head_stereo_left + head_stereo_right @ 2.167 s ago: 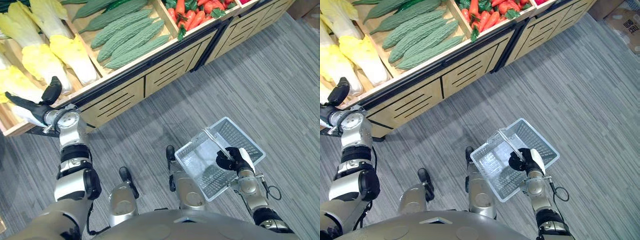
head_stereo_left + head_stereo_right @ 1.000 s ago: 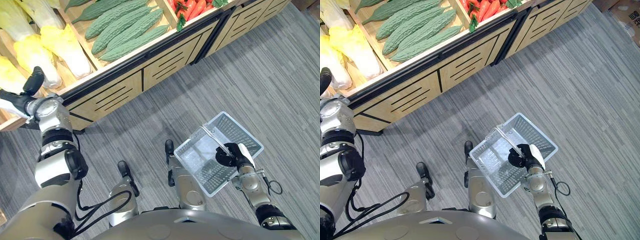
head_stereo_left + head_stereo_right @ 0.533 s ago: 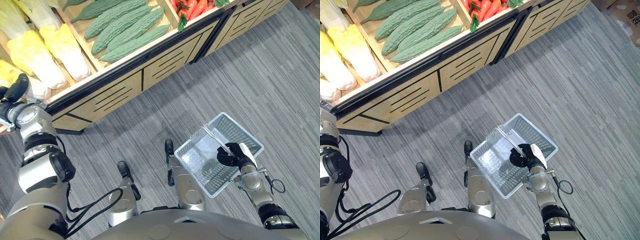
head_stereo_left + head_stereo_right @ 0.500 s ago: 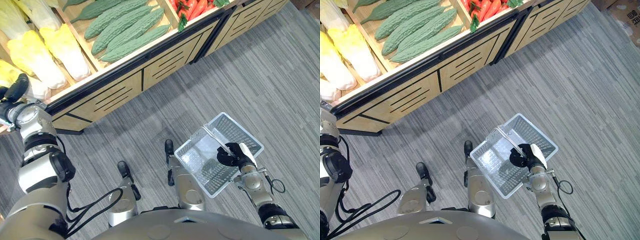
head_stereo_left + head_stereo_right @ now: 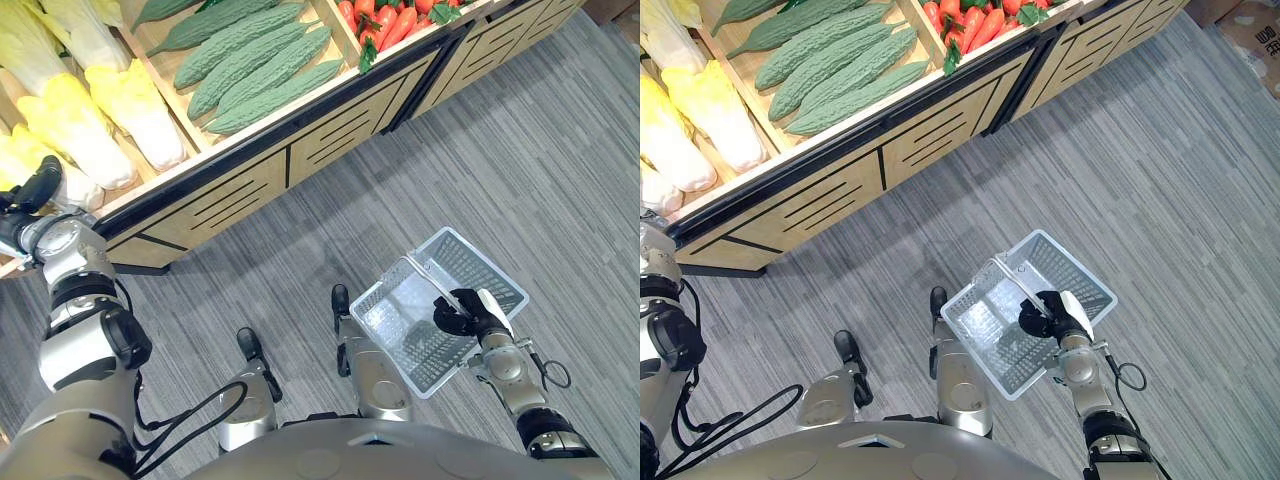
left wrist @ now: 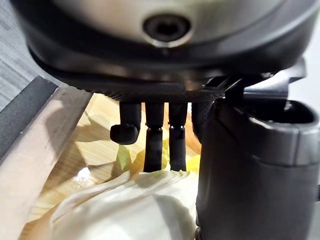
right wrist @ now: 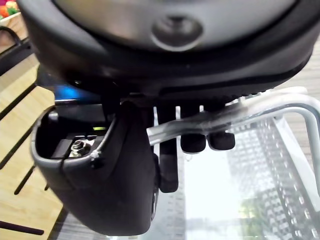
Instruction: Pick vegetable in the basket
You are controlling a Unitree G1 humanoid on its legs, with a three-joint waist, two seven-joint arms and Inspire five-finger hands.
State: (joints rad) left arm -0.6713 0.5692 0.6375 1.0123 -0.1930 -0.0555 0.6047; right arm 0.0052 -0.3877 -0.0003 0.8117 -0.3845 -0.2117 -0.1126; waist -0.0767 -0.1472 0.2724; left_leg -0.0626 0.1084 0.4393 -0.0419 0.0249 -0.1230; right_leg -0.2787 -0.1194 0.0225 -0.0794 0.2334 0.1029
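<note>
1. The left hand (image 5: 38, 185) is up at the far left bin of the wooden stand (image 5: 330, 135), among the pale yellow cabbages (image 5: 70, 130). That bin is the one within its reach, which is likely why a cabbage is the vegetable being picked.
2. In the left wrist view its fingers (image 6: 154, 145) hang nearly straight, their tips on the top of one cabbage (image 6: 125, 210), with the thumb standing off to one side. The hand is spread, not clamped. I judge it is settling over the head to get a wide hold, since a leafy head that broad needs fingers and thumb on opposite flanks.
3. The right hand (image 5: 462, 310) is low and well away from the stand, over the grey floor (image 5: 560, 150). Its fingers (image 7: 220, 140) are curled round the metal handle (image 7: 240, 112) of the plastic basket (image 5: 480, 265), so the basket hangs open side up, ready to take the load.
4. The cabbage lies in its bin, not yet lifted, and the basket is well apart from it.
5. The green gourds (image 5: 250, 60) and the carrots (image 5: 385, 20) lie in bins further right, untouched.
6. Next comes the closing grip. A risk, I judge, is loose outer leaves slipping or tearing under the fingers.
</note>
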